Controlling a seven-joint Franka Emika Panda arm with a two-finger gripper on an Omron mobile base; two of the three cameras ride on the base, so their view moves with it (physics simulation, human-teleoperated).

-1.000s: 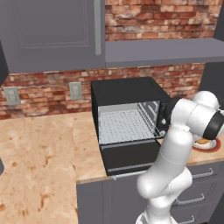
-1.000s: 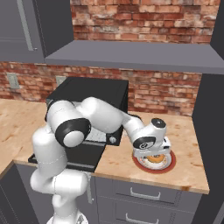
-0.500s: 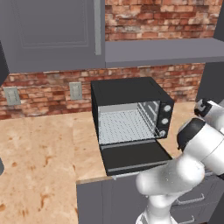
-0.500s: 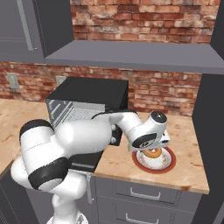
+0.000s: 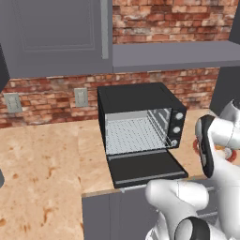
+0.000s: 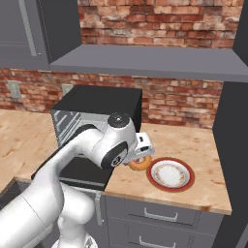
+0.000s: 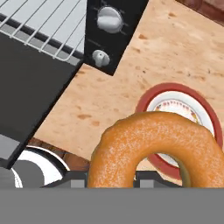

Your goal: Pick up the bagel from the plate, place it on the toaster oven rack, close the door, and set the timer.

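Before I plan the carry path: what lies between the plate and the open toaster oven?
In the hand view, bare wooden counter separates the plate from the toaster oven. The held bagel hangs above it.

No legible text, labels, brands or numbers anywhere. Faint tick marks ringed the round silver knobs (image 7: 109,19) on the black box-shaped toaster oven (image 5: 136,119); none readable.

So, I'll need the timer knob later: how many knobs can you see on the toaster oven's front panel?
3 knobs in a column on the toaster oven right panel, left base view: top, middle, bottom. The hand view shows two of them, beside the rack. None seems hidden.
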